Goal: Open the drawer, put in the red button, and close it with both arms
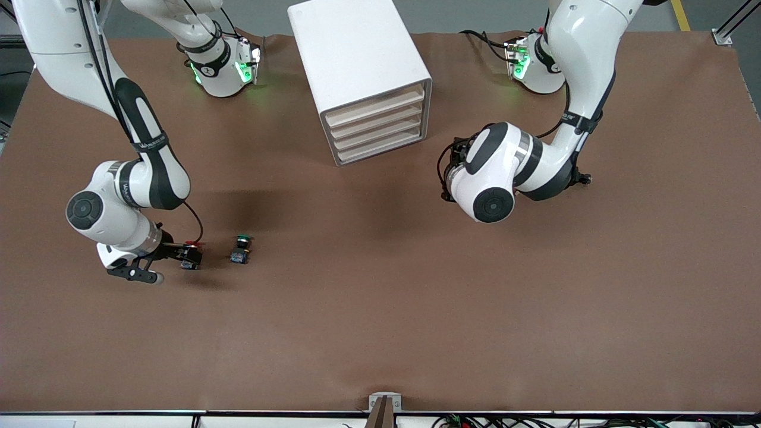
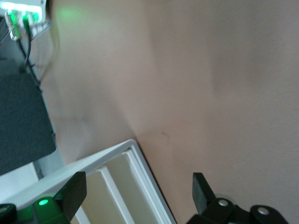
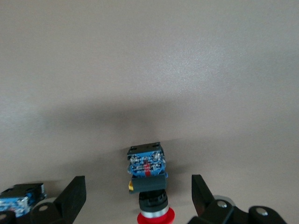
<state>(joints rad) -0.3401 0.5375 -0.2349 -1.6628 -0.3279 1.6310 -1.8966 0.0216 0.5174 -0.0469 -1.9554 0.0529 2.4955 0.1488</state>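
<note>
- My right gripper (image 3: 138, 196) is low at the red button (image 1: 191, 254), fingers apart on either side of it, not clamped.
- The red button lies on the table (image 1: 380, 309), beside the green button (image 1: 241, 249), nearer the camera than the cabinet (image 1: 362, 77).
- My left gripper (image 2: 138, 196) waits spread wide by the cabinet; the top drawer (image 1: 374, 106) is closed.

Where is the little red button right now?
The red button lies on the table toward the right arm's end, between the open fingers of the right claw, beside the green-capped button.

Two buttons (image 1: 191, 254) (image 1: 241, 249), four drawers (image 1: 376, 123).
</note>
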